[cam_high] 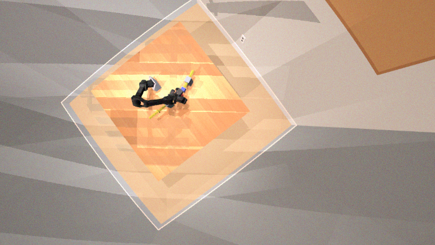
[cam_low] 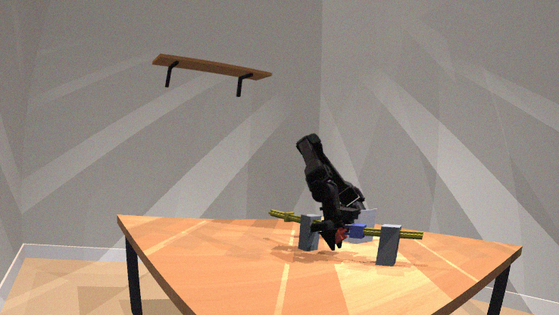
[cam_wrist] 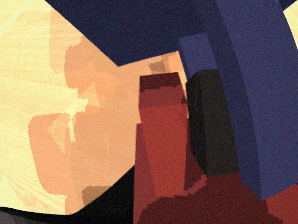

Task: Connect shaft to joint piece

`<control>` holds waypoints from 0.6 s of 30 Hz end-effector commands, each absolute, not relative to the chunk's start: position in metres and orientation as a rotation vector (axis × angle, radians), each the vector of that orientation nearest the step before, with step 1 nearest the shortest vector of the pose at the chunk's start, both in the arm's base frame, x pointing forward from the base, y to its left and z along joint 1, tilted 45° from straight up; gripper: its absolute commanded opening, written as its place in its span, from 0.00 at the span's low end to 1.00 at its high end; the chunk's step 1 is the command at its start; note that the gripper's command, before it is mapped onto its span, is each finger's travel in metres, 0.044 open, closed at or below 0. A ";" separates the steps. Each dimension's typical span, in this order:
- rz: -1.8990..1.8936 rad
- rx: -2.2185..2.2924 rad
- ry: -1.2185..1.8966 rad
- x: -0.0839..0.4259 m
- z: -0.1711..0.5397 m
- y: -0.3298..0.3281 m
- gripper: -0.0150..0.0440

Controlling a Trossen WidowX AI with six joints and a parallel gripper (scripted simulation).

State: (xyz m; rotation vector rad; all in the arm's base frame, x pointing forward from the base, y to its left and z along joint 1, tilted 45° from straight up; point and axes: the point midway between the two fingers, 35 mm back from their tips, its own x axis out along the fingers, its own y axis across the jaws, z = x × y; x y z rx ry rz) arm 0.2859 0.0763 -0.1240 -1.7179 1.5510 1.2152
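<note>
The fixed shaft (cam_high: 192,72) (cam_low: 411,235) is yellow and passes through a grey block (cam_high: 187,79) (cam_low: 388,247). A blue fork (cam_high: 183,89) (cam_low: 356,231) (cam_wrist: 272,105) is on its inner end. The red joint piece (cam_low: 341,235) (cam_wrist: 162,142) hangs at the fork; the arm covers most of it from above. My gripper (cam_low: 335,244) is shut on the red joint piece, its black fingertips above the table. The second shaft (cam_high: 154,114) (cam_low: 277,213) is yellow with a small collar and passes through the second grey block (cam_low: 308,235). Its inner end and the joint's opening are hidden.
The wooden table (cam_high: 170,152) (cam_low: 235,266) carries both blocks. The black arm (cam_high: 152,102) (cam_low: 329,188) reaches over the second block. A pale grey plate (cam_high: 155,84) (cam_low: 368,219) stands by the arm's base. A wall shelf (cam_low: 211,66) is far behind.
</note>
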 end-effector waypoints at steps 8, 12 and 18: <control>1.130 -1.764 1.599 0.285 -0.120 0.076 0.25; 1.046 -1.807 1.643 0.284 -0.117 0.077 0.25; 0.931 -1.860 1.704 0.283 -0.112 0.078 0.25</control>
